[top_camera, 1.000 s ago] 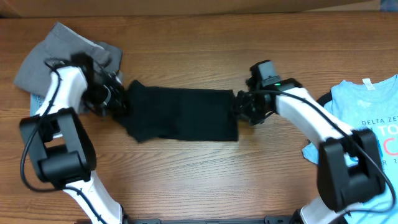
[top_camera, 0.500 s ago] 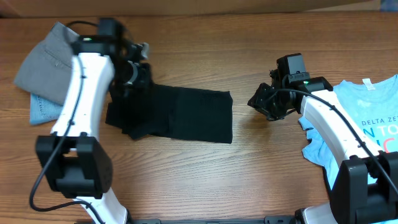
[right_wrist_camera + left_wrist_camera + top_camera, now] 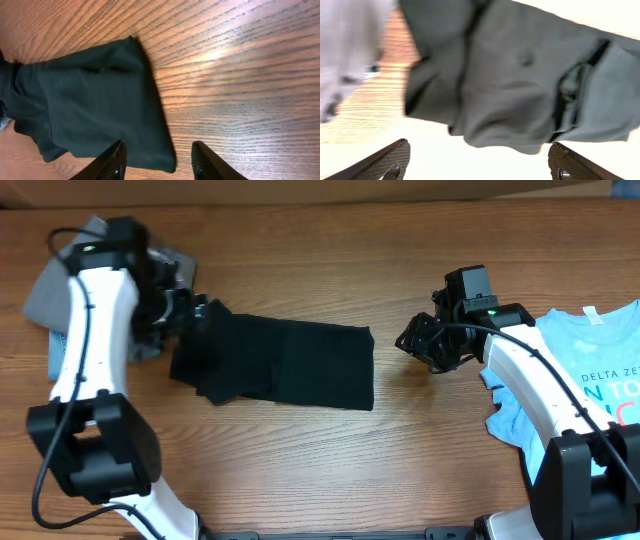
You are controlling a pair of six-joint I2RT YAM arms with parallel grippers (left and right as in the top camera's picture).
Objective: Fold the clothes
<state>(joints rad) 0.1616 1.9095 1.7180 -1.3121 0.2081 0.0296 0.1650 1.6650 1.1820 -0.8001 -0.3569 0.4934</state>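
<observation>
My left gripper (image 3: 480,162) hangs with its fingers spread wide and nothing between them, over the bunched left end of the black T-shirt (image 3: 290,365). My right gripper (image 3: 159,152) also stands parted and empty, near the shirt's right edge and clear of the cloth. The shirt lies folded into a long dark band across the middle of the wooden table (image 3: 300,260), its right end flat and square. A grey garment (image 3: 60,290) lies under my left arm, and a light blue printed T-shirt (image 3: 590,360) under my right.
</observation>
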